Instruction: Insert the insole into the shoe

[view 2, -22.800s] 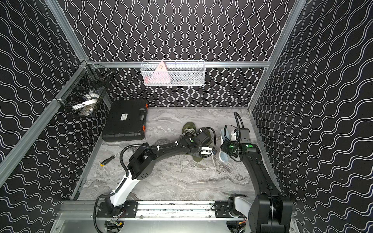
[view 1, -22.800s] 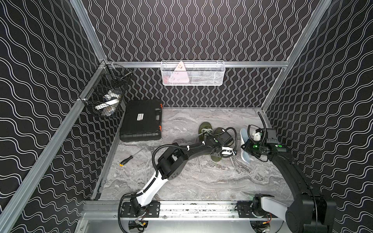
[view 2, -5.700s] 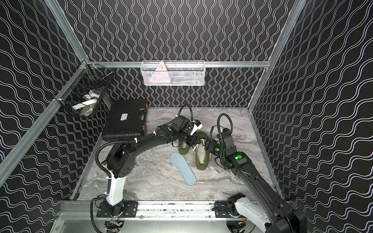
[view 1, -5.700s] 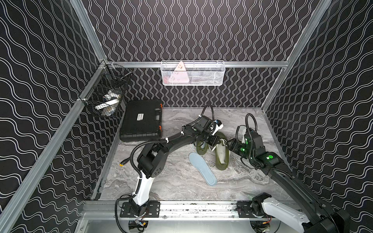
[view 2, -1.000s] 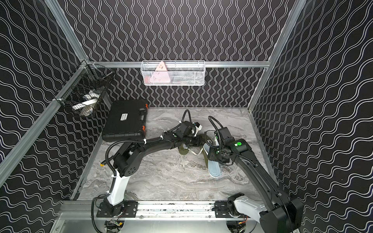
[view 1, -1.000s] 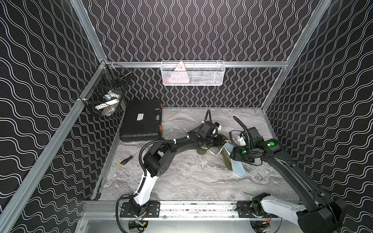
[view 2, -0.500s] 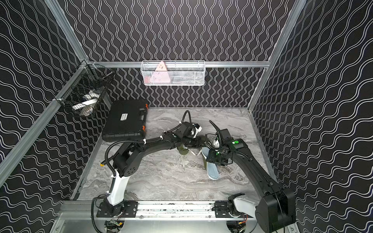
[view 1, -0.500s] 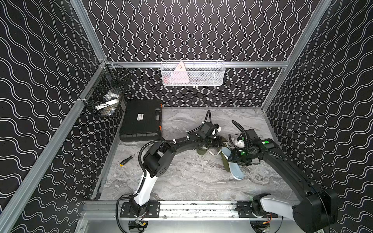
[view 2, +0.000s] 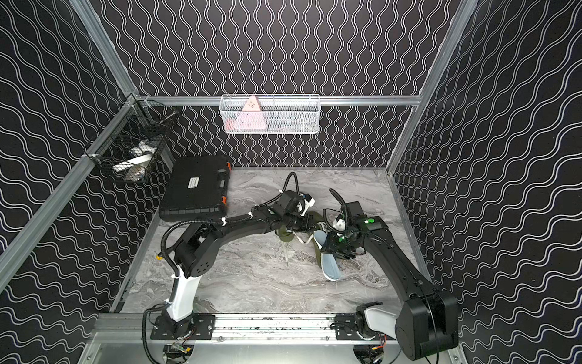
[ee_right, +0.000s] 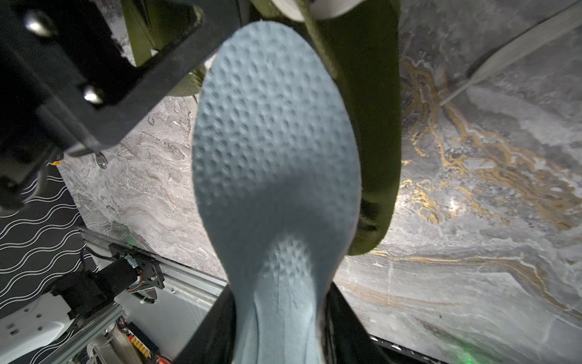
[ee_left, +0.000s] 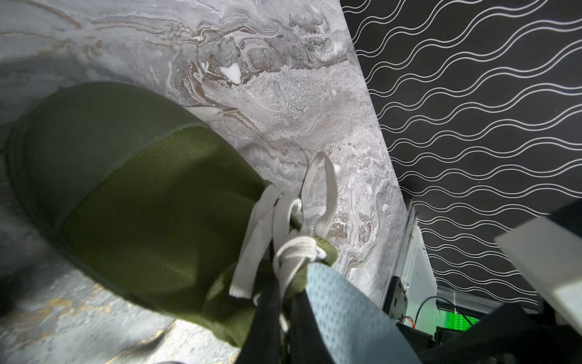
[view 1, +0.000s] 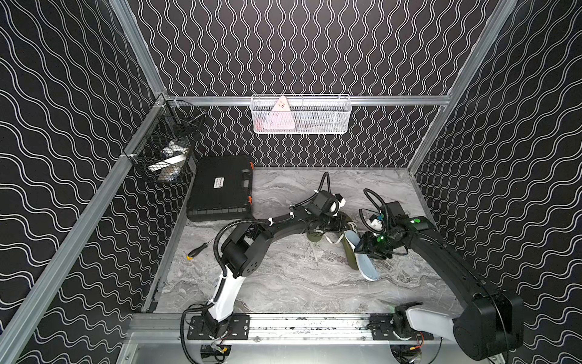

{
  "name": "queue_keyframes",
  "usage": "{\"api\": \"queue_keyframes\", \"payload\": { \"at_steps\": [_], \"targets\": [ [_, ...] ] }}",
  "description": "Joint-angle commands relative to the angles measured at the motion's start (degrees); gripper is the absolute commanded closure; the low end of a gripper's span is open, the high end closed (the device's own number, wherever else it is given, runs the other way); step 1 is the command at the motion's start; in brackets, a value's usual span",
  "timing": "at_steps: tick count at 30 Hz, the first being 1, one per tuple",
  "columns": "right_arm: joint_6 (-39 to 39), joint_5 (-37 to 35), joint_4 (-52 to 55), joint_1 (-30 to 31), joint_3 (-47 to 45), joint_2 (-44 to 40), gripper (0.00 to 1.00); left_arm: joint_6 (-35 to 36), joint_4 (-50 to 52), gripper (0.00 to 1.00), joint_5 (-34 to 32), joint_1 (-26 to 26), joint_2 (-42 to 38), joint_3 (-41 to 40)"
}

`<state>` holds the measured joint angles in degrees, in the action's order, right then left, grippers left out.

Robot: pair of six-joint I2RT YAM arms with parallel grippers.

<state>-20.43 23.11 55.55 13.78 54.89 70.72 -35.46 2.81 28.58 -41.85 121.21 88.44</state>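
Observation:
An olive-green shoe (view 1: 350, 256) lies on its side on the marble table, seen in both top views (view 2: 318, 257). My left gripper (ee_left: 283, 302) is shut on its tongue, by the white laces (ee_left: 283, 227). The light blue insole (ee_right: 274, 151) is held across its narrow rear part by my right gripper (ee_right: 277, 315). The insole's toe end reaches the shoe's mouth next to the lace knot (ee_left: 299, 249). Whether the tip is inside is hidden. The right gripper (view 1: 367, 249) sits just right of the shoe, and the insole's heel (view 1: 368, 272) sticks out toward the front.
A second olive shoe (view 1: 314, 237) sits under the left arm. A black tool case (view 1: 220, 186) lies at the back left and a screwdriver (view 1: 196, 250) near the left wall. A black wire basket (view 1: 163, 151) and a white basket (view 1: 300, 115) hang on the walls.
The right gripper has carried the insole left and toward the front, so its toe end now lies at the shoe's mouth. The left gripper has closed on the tongue.

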Motion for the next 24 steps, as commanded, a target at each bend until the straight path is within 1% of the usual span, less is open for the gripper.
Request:
{"api": "queue_keyframes", "payload": {
  "at_steps": [1, 3, 7, 13, 15, 21, 24],
  "targets": [
    [0.5, 2.9, 1.9, 0.0, 0.2, -0.4, 0.56, 1.9, -4.0, 1.0, 1.8, 0.0, -1.2, -1.0],
    [0.1, 3.2, 1.8, -0.1, -0.3, -0.6, 0.56, 1.5, -7.0, 1.0, 2.7, 0.0, -1.2, -2.5],
    [-0.1, 3.8, 1.5, -0.6, -1.2, -0.1, 0.56, 1.0, -8.9, 1.0, 3.7, 0.0, -0.9, -2.9],
    [0.8, 0.9, 0.6, -2.0, -2.6, 0.3, 0.57, 2.8, -5.9, 1.0, 2.8, 0.0, -1.3, -1.9],
    [1.4, -0.8, 0.9, -2.1, -1.7, 1.6, 0.57, 3.5, -4.0, 1.0, 2.5, 0.0, -1.3, -1.3],
    [4.0, -2.9, 0.7, -2.0, 1.8, 7.1, 0.59, 3.4, -2.3, 1.0, 3.4, -0.1, -1.5, -1.0],
    [4.4, -3.8, -0.2, -2.0, 3.0, 8.0, 0.59, 3.5, -1.0, 1.0, 3.5, -0.1, -1.6, -0.7]
  ]
}}
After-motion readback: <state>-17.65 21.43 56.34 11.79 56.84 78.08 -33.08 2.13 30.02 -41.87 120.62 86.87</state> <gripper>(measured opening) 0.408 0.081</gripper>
